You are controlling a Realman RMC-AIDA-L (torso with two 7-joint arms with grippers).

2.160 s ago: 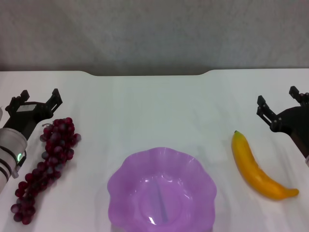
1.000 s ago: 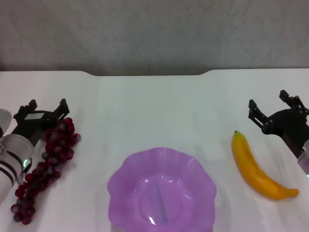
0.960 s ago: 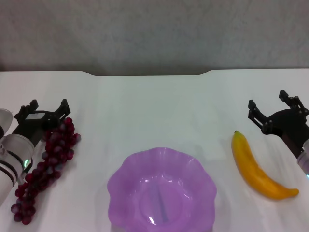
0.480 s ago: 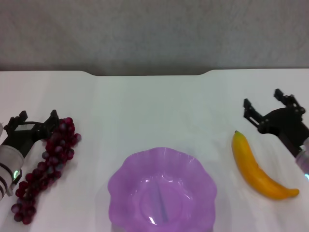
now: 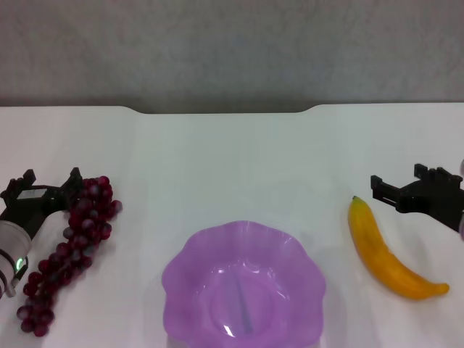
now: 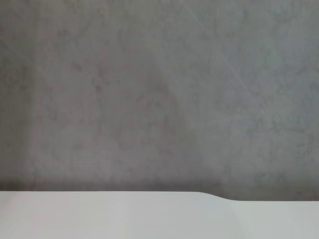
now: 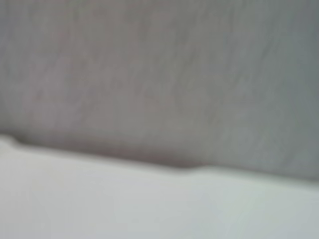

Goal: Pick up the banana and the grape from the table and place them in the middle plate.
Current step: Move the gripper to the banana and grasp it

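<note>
In the head view the grape (image 5: pixel 75 243) bunch lies at the left of the white table (image 5: pixel 232 163), running from far right to near left. My left gripper (image 5: pixel 51 182) is open just left of the bunch's far end, its right finger well above the top grapes, not touching them. The yellow banana (image 5: pixel 384 254) lies at the right, green tip pointing away. My right gripper (image 5: pixel 399 179) is open just beyond and right of that tip, holding nothing. The purple middle plate (image 5: pixel 190 255) sits empty at the near centre. Both wrist views show only the table edge and wall.
The table's notched far edge (image 5: pixel 221 110) runs along a grey wall (image 5: pixel 232 51). White tabletop lies between the plate and each fruit. The left wrist view shows the table edge (image 6: pixel 214 195) against the same wall.
The left gripper has dropped and shifted left, now beside the bunch's far end. The right gripper has swung round and come lower, close to the banana's tip. Fruits and plate have not moved.
</note>
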